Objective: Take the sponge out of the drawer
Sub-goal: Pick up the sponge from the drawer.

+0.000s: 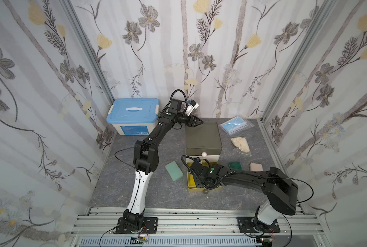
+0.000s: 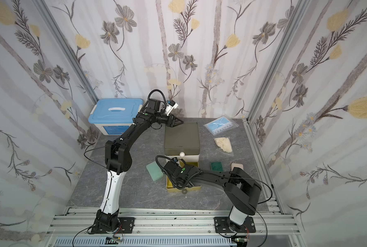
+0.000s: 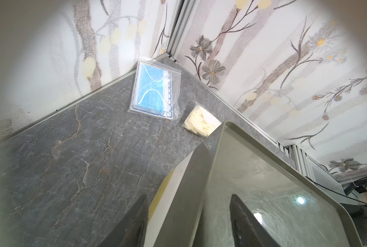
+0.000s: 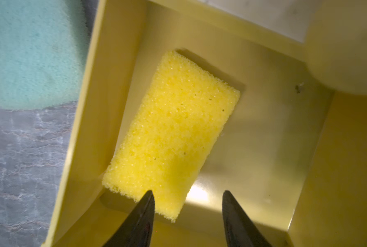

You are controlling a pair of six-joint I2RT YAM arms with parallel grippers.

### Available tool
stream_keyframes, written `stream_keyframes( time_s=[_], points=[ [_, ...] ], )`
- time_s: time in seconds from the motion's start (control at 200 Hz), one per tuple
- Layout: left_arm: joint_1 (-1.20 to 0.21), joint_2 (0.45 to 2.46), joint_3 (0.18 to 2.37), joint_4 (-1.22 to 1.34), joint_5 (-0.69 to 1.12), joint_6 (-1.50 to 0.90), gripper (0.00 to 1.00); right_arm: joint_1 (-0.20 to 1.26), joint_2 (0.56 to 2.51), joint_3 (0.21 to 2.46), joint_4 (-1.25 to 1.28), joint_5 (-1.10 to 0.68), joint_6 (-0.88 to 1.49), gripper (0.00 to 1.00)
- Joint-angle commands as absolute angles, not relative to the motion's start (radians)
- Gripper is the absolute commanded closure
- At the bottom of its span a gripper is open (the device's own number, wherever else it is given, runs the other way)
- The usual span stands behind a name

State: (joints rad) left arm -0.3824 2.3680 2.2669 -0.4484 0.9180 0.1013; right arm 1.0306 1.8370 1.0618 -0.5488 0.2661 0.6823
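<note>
The right claw [image 4: 188, 192] is held apart over the pulled-out drawer [image 4: 88, 128], with nothing gripped. One fingertip is seen over the end of the sponge [image 4: 172, 132]; whether it is touched cannot be told. The sponge is laid flat on the drawer floor. The left claw [image 1: 200, 122] is held open at the rear corner of the cabinet [image 1: 203, 136]. A lidded bin [image 1: 133, 113] is set by the back wall, its contents hidden.

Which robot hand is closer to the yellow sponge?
Right. The right fingers hover over the yellow sponge inside the drawer. The left fingers are open at the cabinet's back corner, far away.
</note>
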Motion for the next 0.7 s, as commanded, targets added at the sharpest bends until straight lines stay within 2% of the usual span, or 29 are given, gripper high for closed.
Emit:
stream_keyframes(
  time_s=[0.0, 0.13, 0.425, 0.694],
  points=[
    [-0.389, 2.390, 2.252, -0.578, 0.891, 0.106, 0.38, 1.026, 1.873, 1.076, -0.525, 0.260, 0.671, 0.47],
    [-0.388, 2.387, 2.246, -0.577, 0.892, 0.107, 0.38, 1.018, 1.925, 1.111, -0.529, 0.243, 0.659, 0.48],
    [-0.388, 2.395, 2.256, -0.575, 0.890, 0.106, 0.38, 0.996, 1.875, 1.117, -0.515, 0.243, 0.657, 0.48],
    [-0.388, 2.399, 2.261, -0.581, 0.892, 0.106, 0.38, 0.990, 1.928, 1.140, -0.506, 0.202, 0.695, 0.48]
  ],
)
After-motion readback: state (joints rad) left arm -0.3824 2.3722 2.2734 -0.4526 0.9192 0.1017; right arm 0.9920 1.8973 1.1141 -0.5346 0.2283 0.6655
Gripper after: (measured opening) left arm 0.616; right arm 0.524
